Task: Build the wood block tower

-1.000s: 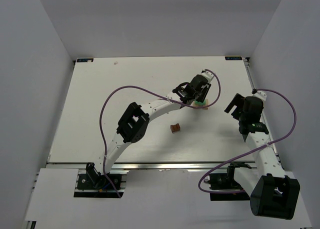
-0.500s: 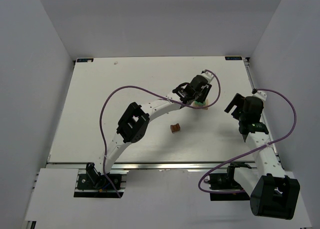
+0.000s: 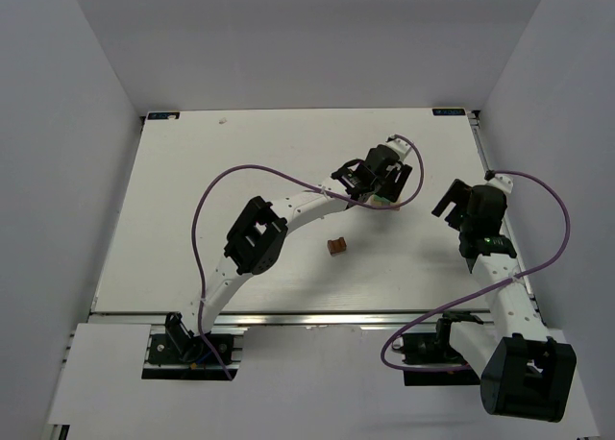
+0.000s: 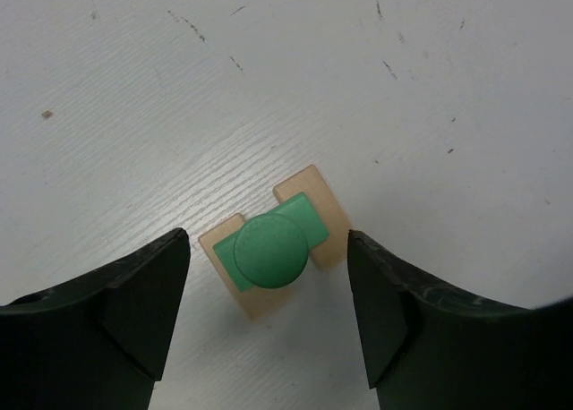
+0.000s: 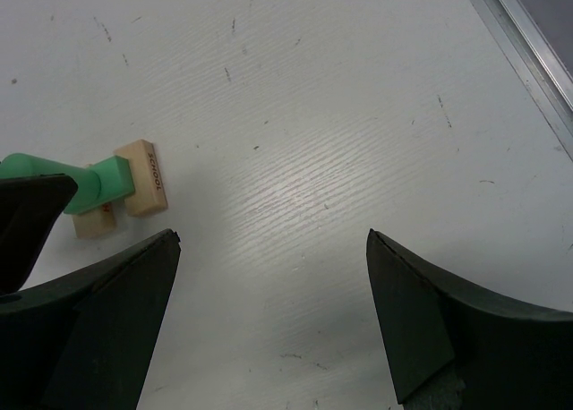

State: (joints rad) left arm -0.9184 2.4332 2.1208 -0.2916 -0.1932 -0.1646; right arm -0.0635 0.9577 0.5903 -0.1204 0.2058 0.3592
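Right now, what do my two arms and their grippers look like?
Both arms are alike: the left arm and right arm have white links with bulky black joint housings, and a purple cable loops loosely along each. The left gripper and right gripper are black, with dark wedge-shaped fingers.

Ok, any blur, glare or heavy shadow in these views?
Top view: even light, faint shadows, no glare. Left wrist view: green block sharp, dark fingers slightly soft at the frame's bottom. Right wrist view: pale sheen on the table, otherwise sharp.
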